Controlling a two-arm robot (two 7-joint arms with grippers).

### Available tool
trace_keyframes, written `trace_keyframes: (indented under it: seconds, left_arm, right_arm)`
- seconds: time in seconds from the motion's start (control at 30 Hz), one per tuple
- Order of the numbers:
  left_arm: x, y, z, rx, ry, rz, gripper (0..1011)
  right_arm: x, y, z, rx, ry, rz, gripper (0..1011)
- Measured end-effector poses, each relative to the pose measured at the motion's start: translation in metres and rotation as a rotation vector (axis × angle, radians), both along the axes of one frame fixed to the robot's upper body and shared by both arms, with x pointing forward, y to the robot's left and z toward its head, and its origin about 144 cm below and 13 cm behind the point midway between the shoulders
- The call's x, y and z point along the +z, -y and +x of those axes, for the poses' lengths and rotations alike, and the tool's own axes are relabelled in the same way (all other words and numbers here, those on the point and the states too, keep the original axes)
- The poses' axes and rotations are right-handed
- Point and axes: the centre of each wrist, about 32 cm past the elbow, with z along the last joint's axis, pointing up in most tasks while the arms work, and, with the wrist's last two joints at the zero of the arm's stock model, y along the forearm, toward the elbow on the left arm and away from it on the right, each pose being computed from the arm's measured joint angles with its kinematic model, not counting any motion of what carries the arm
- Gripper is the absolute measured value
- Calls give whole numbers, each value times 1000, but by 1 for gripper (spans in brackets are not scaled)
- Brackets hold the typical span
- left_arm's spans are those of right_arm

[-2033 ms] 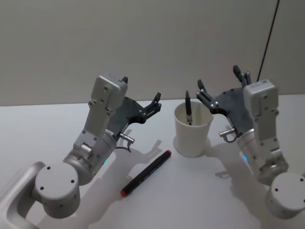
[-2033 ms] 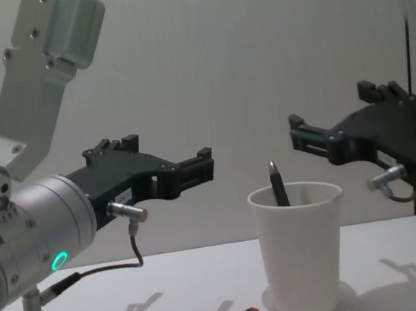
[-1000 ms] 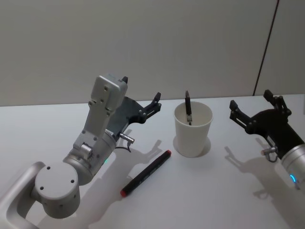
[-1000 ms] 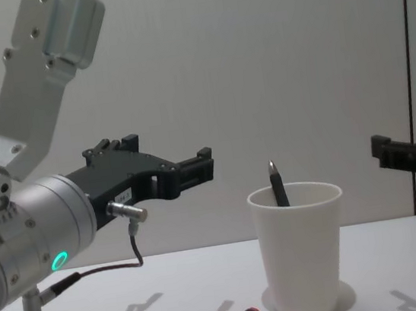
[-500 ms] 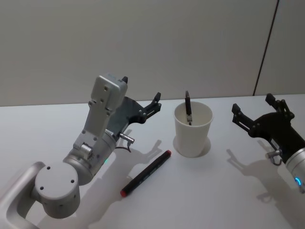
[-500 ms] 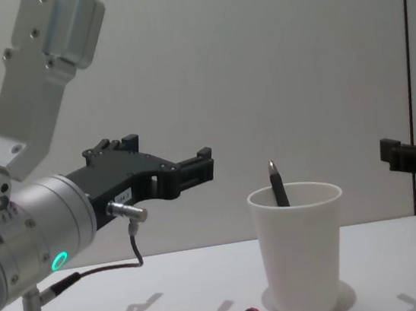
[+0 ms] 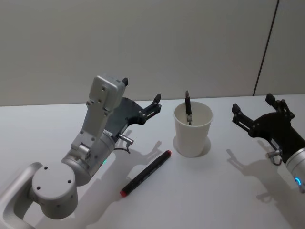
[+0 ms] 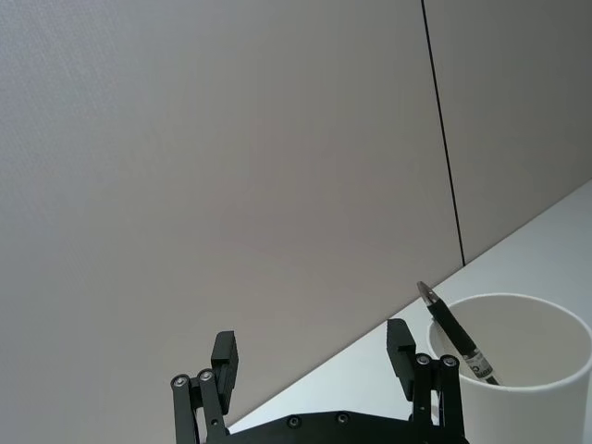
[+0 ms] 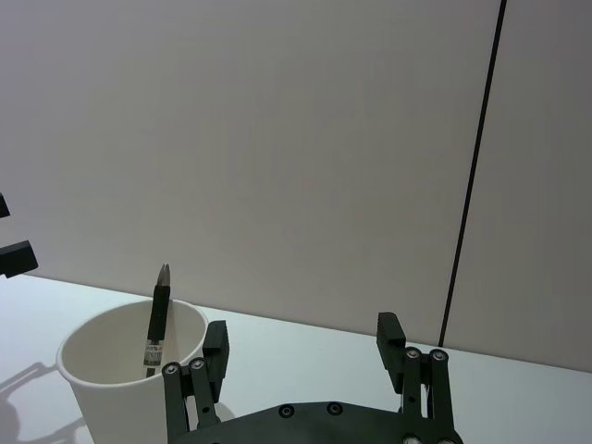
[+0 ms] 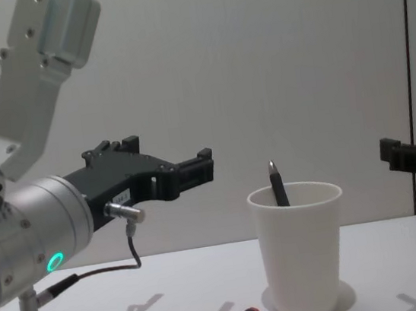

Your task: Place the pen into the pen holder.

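The pen holder (image 7: 193, 130), a white paper cup, stands upright on the table, also seen as the cup (image 10: 300, 247), (image 8: 523, 365), (image 9: 116, 370). A dark pen (image 7: 188, 108) leans inside it, tip above the rim (image 10: 277, 185). A second black pen with a red end (image 7: 146, 172) lies flat on the table in front and to the left of the cup. My left gripper (image 7: 141, 90) hovers open and empty, left of the cup and above the lying pen. My right gripper (image 7: 252, 104) hangs open and empty, well right of the cup.
A plain white table (image 7: 205, 191) runs back to a grey wall with a dark vertical seam (image 7: 264, 47) at the right. The left arm's grey body (image 7: 90, 143) takes up the near left of the table.
My right gripper has pulled back from beside the cup's rim to the right and lower, leaving the dark pen standing in the cup. The left arm shifted only slightly.
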Motion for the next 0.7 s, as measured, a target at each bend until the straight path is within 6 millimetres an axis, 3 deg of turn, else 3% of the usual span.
trace_keyframes:
  seconds: [0.7]
  left_arm:
    - [12, -26, -30, -76, -115, -18, 1001]
  right_arm:
    - [0, 0, 0, 0, 0, 0, 1001]
